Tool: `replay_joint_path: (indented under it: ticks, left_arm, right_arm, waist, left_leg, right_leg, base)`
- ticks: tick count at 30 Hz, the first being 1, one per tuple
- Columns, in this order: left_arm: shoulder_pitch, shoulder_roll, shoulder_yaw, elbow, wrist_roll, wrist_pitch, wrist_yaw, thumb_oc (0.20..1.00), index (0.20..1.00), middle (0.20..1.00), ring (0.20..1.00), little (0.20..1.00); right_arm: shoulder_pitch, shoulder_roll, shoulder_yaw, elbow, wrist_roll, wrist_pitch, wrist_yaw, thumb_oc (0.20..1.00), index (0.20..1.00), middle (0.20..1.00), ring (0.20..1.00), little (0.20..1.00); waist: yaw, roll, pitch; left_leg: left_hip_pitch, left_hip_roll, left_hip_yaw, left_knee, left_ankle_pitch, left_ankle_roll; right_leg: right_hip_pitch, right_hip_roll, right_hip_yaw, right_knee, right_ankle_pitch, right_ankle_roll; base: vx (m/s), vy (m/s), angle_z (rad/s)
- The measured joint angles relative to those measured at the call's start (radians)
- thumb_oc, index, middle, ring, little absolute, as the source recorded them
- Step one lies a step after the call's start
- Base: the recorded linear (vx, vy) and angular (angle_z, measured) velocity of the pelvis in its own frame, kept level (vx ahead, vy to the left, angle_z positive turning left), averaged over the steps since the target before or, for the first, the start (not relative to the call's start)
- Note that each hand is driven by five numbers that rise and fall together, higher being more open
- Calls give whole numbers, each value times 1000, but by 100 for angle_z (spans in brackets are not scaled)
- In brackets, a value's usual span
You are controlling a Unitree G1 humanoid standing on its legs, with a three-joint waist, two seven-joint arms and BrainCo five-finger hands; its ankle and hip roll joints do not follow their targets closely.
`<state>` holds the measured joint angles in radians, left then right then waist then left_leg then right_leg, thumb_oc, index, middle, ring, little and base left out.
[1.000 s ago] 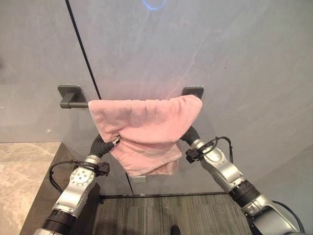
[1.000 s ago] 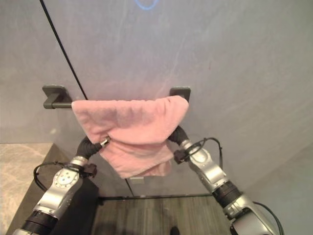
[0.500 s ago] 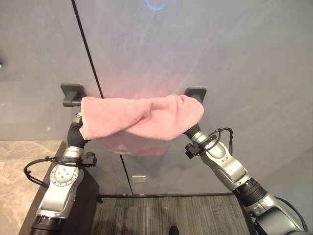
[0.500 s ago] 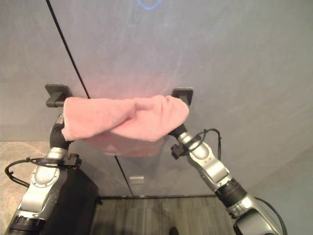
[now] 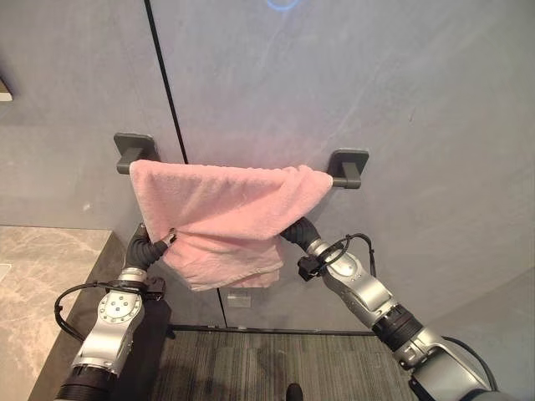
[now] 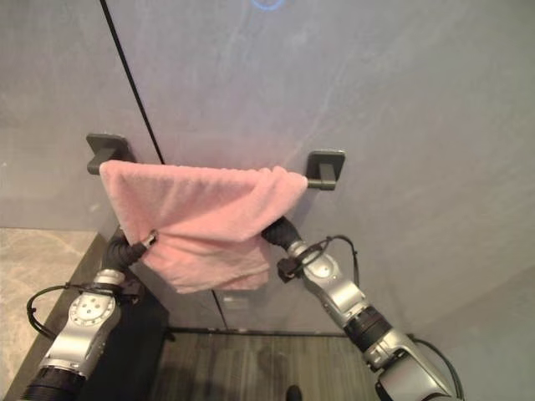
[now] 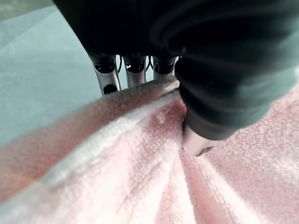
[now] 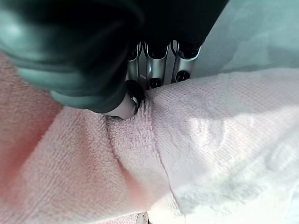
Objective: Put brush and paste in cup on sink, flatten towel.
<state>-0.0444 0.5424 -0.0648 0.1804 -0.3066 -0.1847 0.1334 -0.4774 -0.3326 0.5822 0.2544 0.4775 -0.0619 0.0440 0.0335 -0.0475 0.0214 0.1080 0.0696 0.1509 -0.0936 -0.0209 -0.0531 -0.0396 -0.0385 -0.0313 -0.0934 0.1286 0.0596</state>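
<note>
1. Where it hangs on the wall, the pink towel (image 5: pixel 230 209) is draped over a dark rail (image 5: pixel 341 179) held by two dark brackets, and it covers almost the whole bar, with a short bare stretch just inside the right-hand bracket.
2. Its top edge runs fairly straight along the bar, while the lower part is bunched and folded, hanging as an uneven flap that reaches lowest near the middle.
3. At the towel's lower left side, the left hand (image 7: pixel 194 140) has its thumb pressed into the cloth with the fingers (image 7: pixel 106 74) behind the fold, so it is pinched on the towel.
4. At the lower right side, the right hand (image 8: pixel 124 105) pinches the towel in the same way, thumb on the near face and fingers (image 8: pixel 156 70) behind the edge.
5. The right hand and the left fingers are tucked under the hanging cloth in the head views, with the ribbed wrist covers showing just below it.
6. Behind the towel is a grey stone-patterned wall (image 5: pixel 401 92) with a thin dark vertical seam (image 5: pixel 167 92) running down past the left bracket.
7. Below and to the left lies a beige marbled surface (image 5: pixel 42 276), well apart from the towel.
8. Dark striped flooring (image 5: pixel 267 368) shows at the foot of the wall between the two arms.
</note>
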Motion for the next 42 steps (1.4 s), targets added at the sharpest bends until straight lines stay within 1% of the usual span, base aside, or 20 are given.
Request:
replay_joint_path:
  ticks: [2,4,6,7,10,12,15,17,20,25,26,27,28,29,30,37,40,42]
  left_arm:
    - [-20,-4,-9,30,-1,-1,3,200,200,200,200,200]
    - [-29,-4,-17,31,-1,14,4,329,329,329,329,329]
    - [-29,-4,-29,35,-1,14,4,357,357,357,357,357]
    - [-29,-6,-29,38,-1,14,4,395,395,395,395,395]
    - [-29,-8,-29,46,0,15,4,360,360,360,360,360]
    - [-31,-9,-39,50,0,14,3,282,282,282,282,282]
    - [-31,-10,-49,50,0,14,3,266,266,266,266,266]
    - [-32,-19,-56,53,0,15,4,203,203,203,203,203]
    - [-33,-43,-66,59,0,15,11,200,200,200,200,200]
    - [-32,-44,-68,65,0,15,11,200,200,200,200,200]
    - [-32,-44,-68,66,0,15,11,206,206,206,206,206]
    - [-32,-44,-68,66,0,15,11,250,250,250,250,250]
    - [-32,-44,-68,66,0,15,11,329,329,329,329,329]
    - [-32,-44,-67,66,0,15,11,520,520,520,520,520]
    - [-31,-44,-67,67,0,15,12,1000,1000,1000,1000,1000]
    - [21,-48,-66,101,3,42,13,1000,1000,1000,1000,1000]
    - [45,-51,-66,145,3,47,13,1000,1000,1000,1000,1000]
    - [56,-75,-64,222,4,54,12,1000,1000,1000,1000,1000]
  right_arm:
    - [0,-1,0,-4,-24,0,0,200,200,200,200,200]
    - [0,-1,0,-11,-33,0,-1,200,200,200,200,200]
    - [5,-4,-1,-12,-52,0,-1,200,200,200,200,200]
    - [9,-7,-3,-14,-62,0,-1,200,200,200,200,200]
    - [45,-37,-8,-51,-74,0,0,200,200,200,200,200]
    - [67,-43,-19,-62,-100,-2,-1,200,200,200,200,200]
    - [94,-44,-19,-67,-103,-2,0,200,200,200,200,200]
    - [99,-47,-20,-67,-103,-2,-1,200,200,200,200,200]
    - [105,-51,-20,-51,-102,-2,-1,200,200,200,200,200]
    - [105,-48,-23,-22,-102,-2,-20,200,200,200,200,200]
    - [105,-44,-25,-16,-102,-2,-22,200,200,200,200,200]
    - [105,-43,-25,-13,-102,-2,-22,200,200,200,200,200]
    - [105,-42,-25,-12,-102,-2,-22,297,297,297,297,297]
    - [105,-42,-25,-12,-102,-2,-22,576,576,576,576,576]
    - [105,-42,-25,-11,-102,-2,-22,1000,1000,1000,1000,1000]
    - [118,-49,-33,1,-140,-1,-36,1000,1000,1000,1000,1000]
    - [144,-55,-54,10,-159,-2,-38,1000,1000,1000,1000,1000]
    - [184,-59,-90,59,-175,-4,-39,1000,1000,1000,1000,1000]
  waist:
    - [-5,7,4]
    - [-10,12,7]
    - [-19,16,7]
    - [-22,19,6]
    - [-26,26,1]
    - [-34,29,-2]
    - [-48,36,-6]
    - [-52,41,-10]
    - [-52,51,-17]
    - [-51,53,-20]
    - [-51,53,-20]
    - [-51,52,-20]
    - [-51,53,-20]
    - [-50,53,-20]
    - [-50,53,-20]
    - [-50,55,-21]
    - [-50,56,-21]
    - [-49,62,-26]
  left_leg:
    - [9,0,1,0,0,0]
    - [9,0,4,0,0,0]
    - [10,1,5,0,1,-1]
    - [10,1,6,0,1,-1]
    - [12,1,12,0,1,-1]
    - [14,1,23,0,1,-1]
    - [15,1,25,0,1,-1]
    - [17,1,25,0,1,-1]
    - [17,1,26,0,1,-1]
    - [18,1,26,0,1,-1]
    - [18,1,27,0,1,-1]
    - [18,1,26,0,1,-1]
    - [18,1,26,0,1,-1]
    - [18,1,26,0,1,-1]
    - [18,1,26,0,1,-1]
    - [17,1,25,0,1,-1]
    - [17,1,24,0,1,-1]
    - [17,0,23,0,1,-1]
  right_leg:
    - [7,0,0,-1,0,0]
    - [7,0,2,-1,-3,3]
    - [7,0,3,-1,-4,3]
    - [6,1,4,-1,-4,3]
    - [6,1,10,-1,-3,3]
    - [5,3,17,-1,0,0]
    - [4,2,20,-1,-1,2]
    - [4,3,23,-1,-1,2]
    - [5,4,24,-1,0,3]
    - [5,4,25,-1,1,3]
    - [5,4,25,-1,1,3]
    - [5,4,25,-1,1,3]
    - [5,4,25,-1,1,3]
    - [5,4,25,-1,1,3]
    - [5,4,25,-1,1,3]
    - [5,4,24,-1,2,3]
    - [6,3,22,-1,1,2]
    - [7,2,21,-1,1,2]
  base:
    - [2,1,-2]
    - [8,2,-5]
    - [0,0,0]
    - [0,0,0]
    - [3,-9,-6]
    - [5,-16,-8]
    - [1,-10,-4]
    - [-1,-18,-4]
    - [0,0,0]
    - [0,0,0]
    - [0,0,0]
    - [0,0,0]
    - [0,0,0]
    - [0,0,0]
    - [0,0,0]
    - [0,0,0]
    - [0,0,0]
    - [-16,-6,1]
